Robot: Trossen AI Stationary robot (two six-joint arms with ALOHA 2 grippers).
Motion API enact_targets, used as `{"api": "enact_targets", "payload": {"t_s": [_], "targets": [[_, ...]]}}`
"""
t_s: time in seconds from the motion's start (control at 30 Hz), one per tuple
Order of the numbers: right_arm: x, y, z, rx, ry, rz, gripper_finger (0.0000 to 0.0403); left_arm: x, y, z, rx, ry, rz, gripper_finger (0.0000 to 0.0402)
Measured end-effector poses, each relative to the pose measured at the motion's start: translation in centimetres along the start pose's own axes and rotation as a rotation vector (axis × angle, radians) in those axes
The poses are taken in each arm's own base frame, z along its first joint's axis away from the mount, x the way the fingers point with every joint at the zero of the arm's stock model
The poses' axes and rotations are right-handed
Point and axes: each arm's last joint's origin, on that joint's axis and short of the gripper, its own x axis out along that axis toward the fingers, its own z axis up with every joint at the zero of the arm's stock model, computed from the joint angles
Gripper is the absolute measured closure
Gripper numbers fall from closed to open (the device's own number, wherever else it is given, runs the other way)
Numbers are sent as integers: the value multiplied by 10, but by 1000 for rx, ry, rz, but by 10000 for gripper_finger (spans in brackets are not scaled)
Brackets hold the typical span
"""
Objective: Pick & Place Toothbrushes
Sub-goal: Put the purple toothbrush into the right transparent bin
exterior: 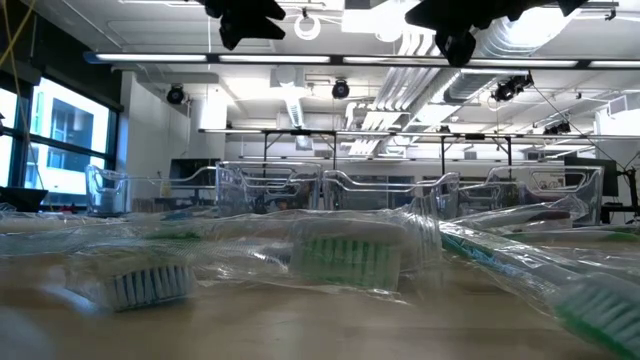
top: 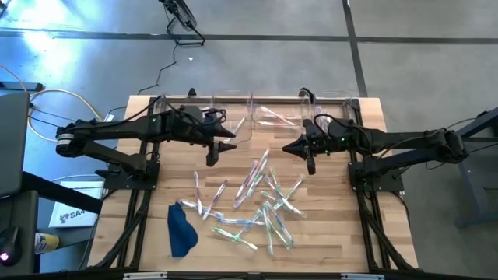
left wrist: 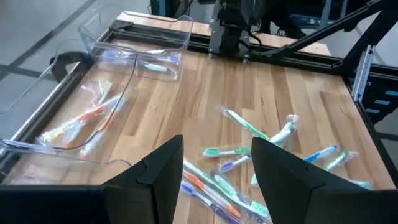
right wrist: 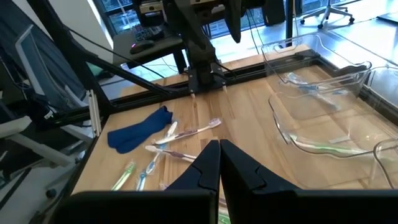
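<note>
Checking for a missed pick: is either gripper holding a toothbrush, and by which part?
Nothing is held. The left gripper is open and empty; the right gripper is shut on nothing.

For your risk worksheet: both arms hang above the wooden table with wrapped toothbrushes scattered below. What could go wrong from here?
1. The toothbrushes lie crossed and overlapping, so one grasp may lift two or drag neighbours.
2. Their clear glossy wrappers may slip from the left gripper, whose jaws are open.
3. The right gripper, jaws shut, must open before any pick.
</note>
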Motion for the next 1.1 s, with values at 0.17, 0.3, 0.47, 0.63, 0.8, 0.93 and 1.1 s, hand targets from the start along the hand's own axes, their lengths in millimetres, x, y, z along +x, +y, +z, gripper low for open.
{"api": "enact_targets", "payload": {"t_s": [0.17, 0.3, 0.47, 0.63, 0.8, 0.93, 1.1], "targets": [[0, 0, 0, 0, 0, 0, 400, 0, 0, 0, 6, 0, 0, 217], [0, 0, 0, 3, 0, 0, 400, 0, 0, 0, 8, 0, 0, 217], [0, 0, 0, 3, 1, 1, 399, 0, 0, 0, 8, 0, 0, 217], [0, 0, 0, 3, 1, 4, 399, 0, 0, 0, 8, 0, 0, 217], [0, 0, 0, 3, 2, 4, 399, 0, 0, 0, 8, 0, 0, 217], [0, 0, 0, 20, 2, 4, 399, 0, 0, 0, 8, 0, 0, 217], [0, 0, 0, 28, 2, 4, 399, 0, 0, 0, 8, 0, 1, 217]]}}
